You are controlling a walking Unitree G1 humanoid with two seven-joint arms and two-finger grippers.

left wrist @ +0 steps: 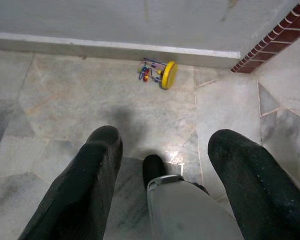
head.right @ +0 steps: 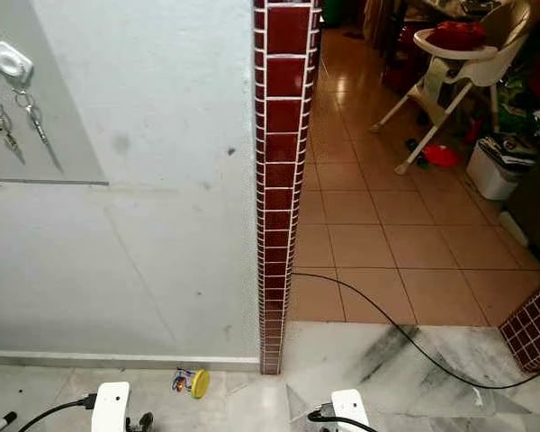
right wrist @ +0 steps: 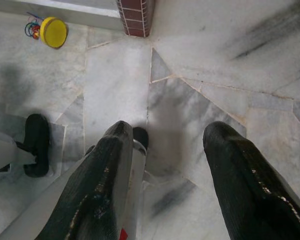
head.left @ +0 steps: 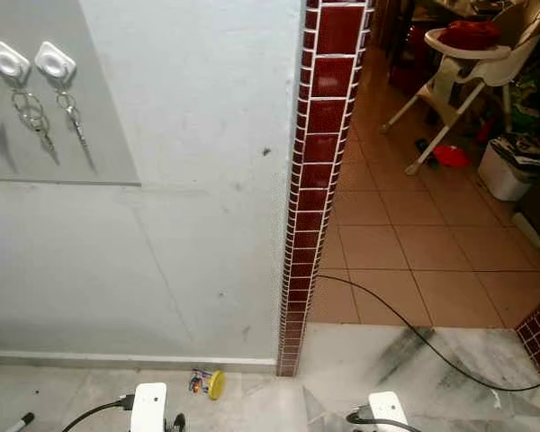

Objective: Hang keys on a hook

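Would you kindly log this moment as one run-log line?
left gripper: open, empty, over floor | right gripper: open, empty | keys: on wall hooks | toy: by wall base

Three white hooks sit high on the grey wall panel, each with metal keys dangling straight down.

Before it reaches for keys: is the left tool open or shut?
Open: the left tool shows its two black fingers spread apart, bare floor between.
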